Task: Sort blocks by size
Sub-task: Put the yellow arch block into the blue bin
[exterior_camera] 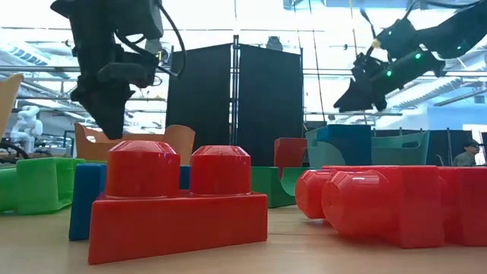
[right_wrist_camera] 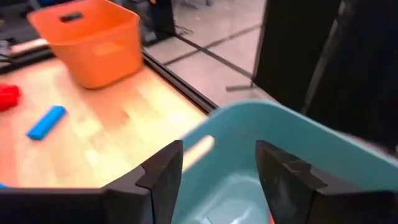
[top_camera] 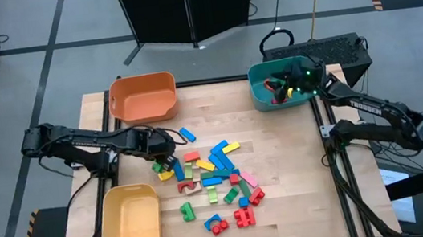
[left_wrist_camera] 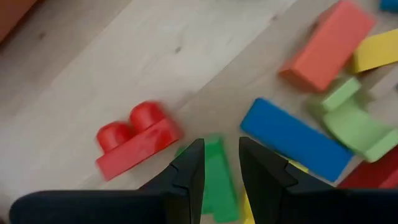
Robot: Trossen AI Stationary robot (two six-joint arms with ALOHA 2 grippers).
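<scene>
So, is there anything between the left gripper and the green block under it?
Nothing visible. The left gripper is open directly above the green block, with a red studded brick and a blue bar lying beside it.

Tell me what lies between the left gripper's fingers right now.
In the left wrist view, a green block lies on the table in the gap of the left gripper, whose fingers stand open on either side of it, not yet closed.
</scene>
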